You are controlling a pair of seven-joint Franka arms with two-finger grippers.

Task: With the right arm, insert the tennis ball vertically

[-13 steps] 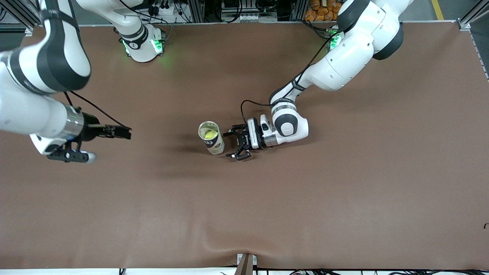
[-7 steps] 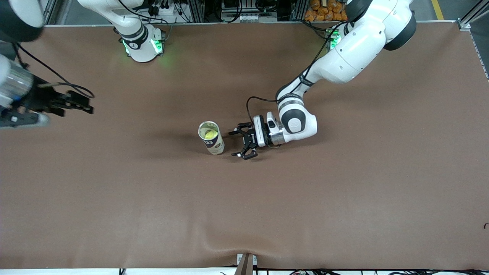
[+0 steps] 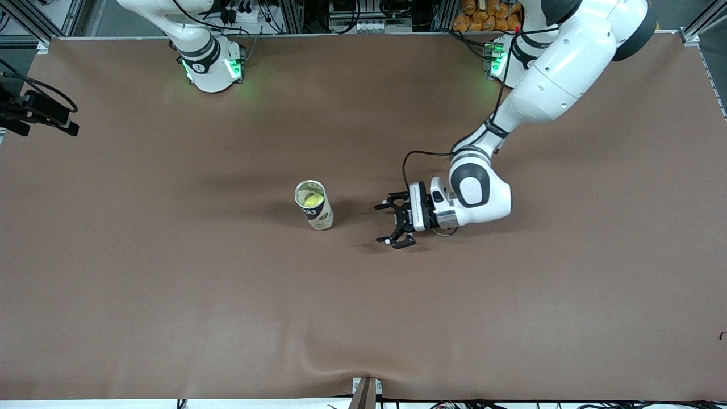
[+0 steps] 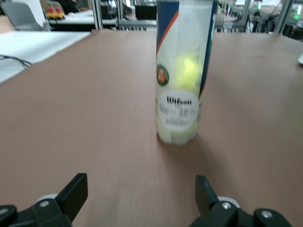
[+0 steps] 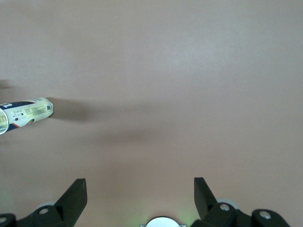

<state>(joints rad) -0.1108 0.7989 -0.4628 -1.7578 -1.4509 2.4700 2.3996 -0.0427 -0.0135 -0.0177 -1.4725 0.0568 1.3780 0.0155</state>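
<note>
A clear tennis-ball can (image 3: 314, 205) stands upright mid-table with its mouth open. A yellow tennis ball (image 3: 310, 200) lies inside it. My left gripper (image 3: 384, 224) is low over the table beside the can, toward the left arm's end, open and empty. In the left wrist view the can (image 4: 182, 80) stands ahead of the open left gripper (image 4: 141, 198), with the ball (image 4: 188, 71) showing through its wall. My right gripper (image 5: 139, 198) is open and empty, high over bare table. The can (image 5: 26, 113) shows at the edge of the right wrist view. In the front view only the right arm's black gripper and its white base and lower arm show.
The brown table mat (image 3: 363, 318) is bare around the can. The two arm bases (image 3: 213, 65) stand along the table's edge farthest from the front camera. A small bracket (image 3: 366, 392) sits at the edge nearest that camera.
My left gripper has drawn back from the can toward the left arm's end, still open. My right arm has swung up and away to the edge of the front view.
</note>
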